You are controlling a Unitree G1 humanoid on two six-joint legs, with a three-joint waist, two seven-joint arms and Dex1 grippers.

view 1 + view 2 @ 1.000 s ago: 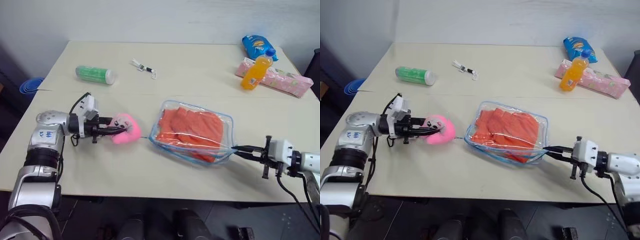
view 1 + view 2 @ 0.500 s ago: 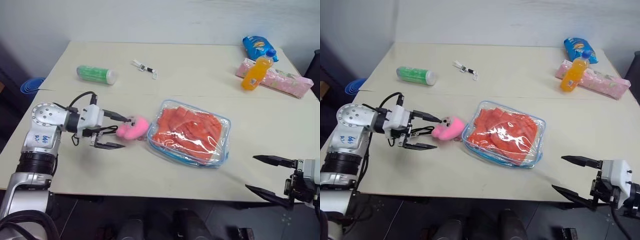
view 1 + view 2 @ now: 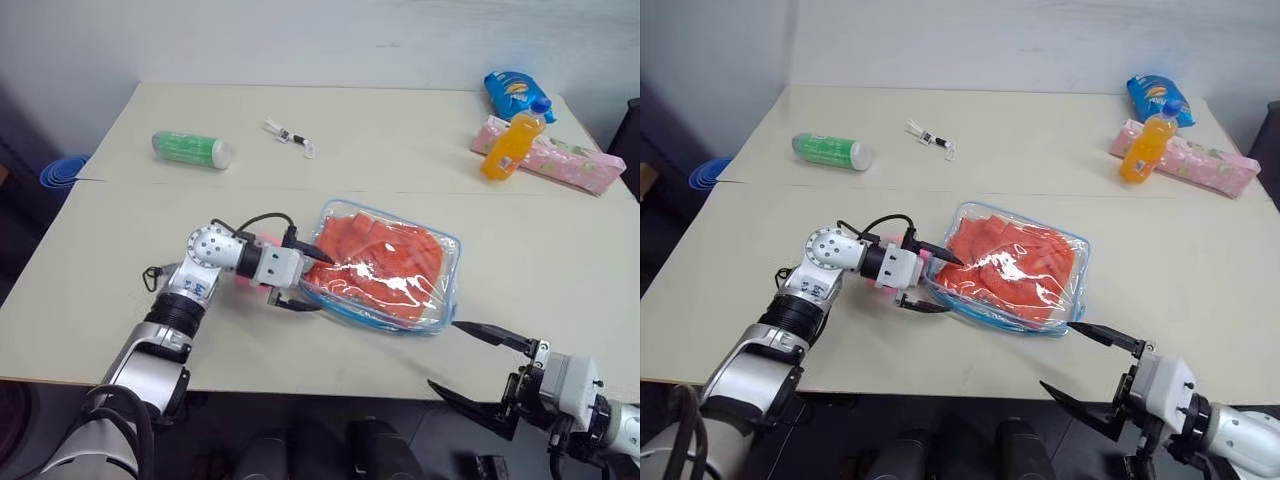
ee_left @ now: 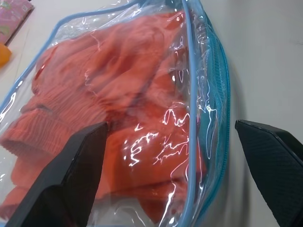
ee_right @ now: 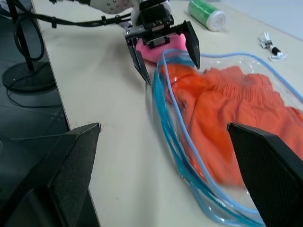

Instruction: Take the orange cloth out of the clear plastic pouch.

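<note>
1. Orange folded cloth [image 3: 385, 262] sits inside the clear plastic pouch with light-blue zipper edging [image 3: 447, 272], lying flat on the beige table [image 3: 400, 160], near the front edge, centre.
2. Left gripper [image 3: 306, 278] is at the pouch's left end, black fingers spread wide, straddling the pouch edge; grasping nothing.
3. In the left wrist view one finger [image 4: 61, 177] overlaps the plastic over the cloth, the other sits outside the blue zipper edge.
4. Pink soft object [image 5: 161, 49] lies just behind the left gripper, beside the pouch.
5. Right gripper [image 3: 463, 362] hangs off the table's front edge, near the pouch's right corner, fingers wide apart, empty.
6. Green cylindrical container [image 3: 192, 149] lies on its side far left.
7. Small metal clip [image 3: 288, 136] lies near it.
8. Orange drink bottle [image 3: 511, 144], pink patterned pack [image 3: 565, 160] and blue bag [image 3: 514, 91] sit at the far right corner.
</note>
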